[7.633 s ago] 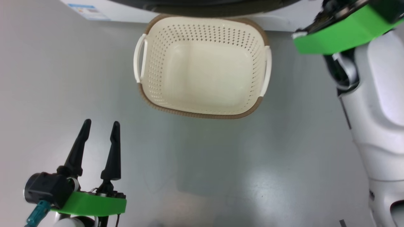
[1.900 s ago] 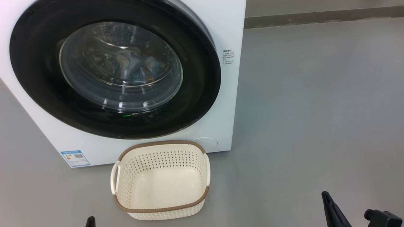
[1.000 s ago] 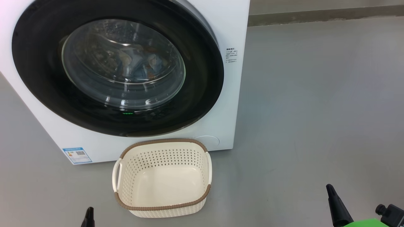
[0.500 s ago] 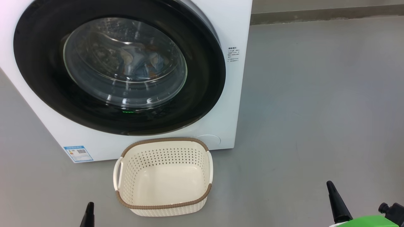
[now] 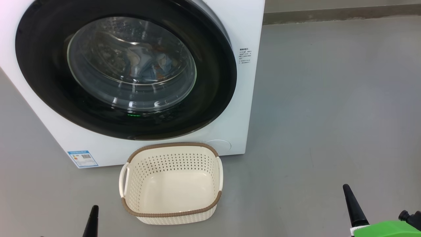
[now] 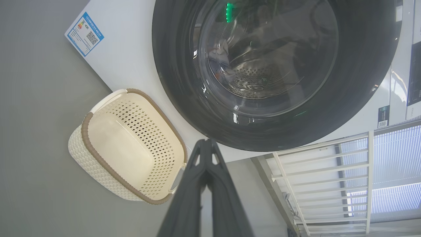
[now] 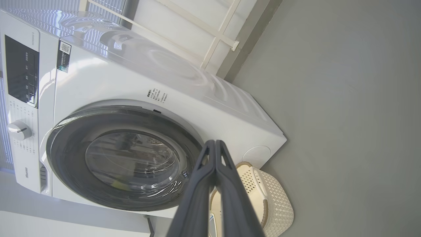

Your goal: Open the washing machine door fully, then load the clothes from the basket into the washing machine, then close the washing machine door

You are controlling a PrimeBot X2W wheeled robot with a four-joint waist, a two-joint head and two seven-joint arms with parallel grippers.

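The washing machine (image 5: 238,29) stands white on the grey floor, its round black door (image 5: 212,98) closed flat against the front. Through the glass window, light blue clothes (image 5: 148,64) with orange marks lie inside the drum. The cream perforated basket (image 5: 172,214) with a brown rim sits empty on the floor just in front of the machine. My left gripper (image 5: 94,212) pokes up at the lower left, short of the basket, and my right gripper (image 5: 348,192) at the lower right. In the wrist views the left gripper (image 6: 206,144) and right gripper (image 7: 215,144) are both shut with nothing between the fingers.
A blue label (image 5: 82,158) sits low on the machine's front. The control panel and dial (image 7: 19,130) are at the machine's top. A white railing (image 6: 322,171) stands beside the machine. Open grey floor (image 5: 329,115) stretches to the right.
The head camera has drifted a little, shifting the machine and basket slightly in the picture. Both gripper tips have come up slightly further into view. The door stays closed.
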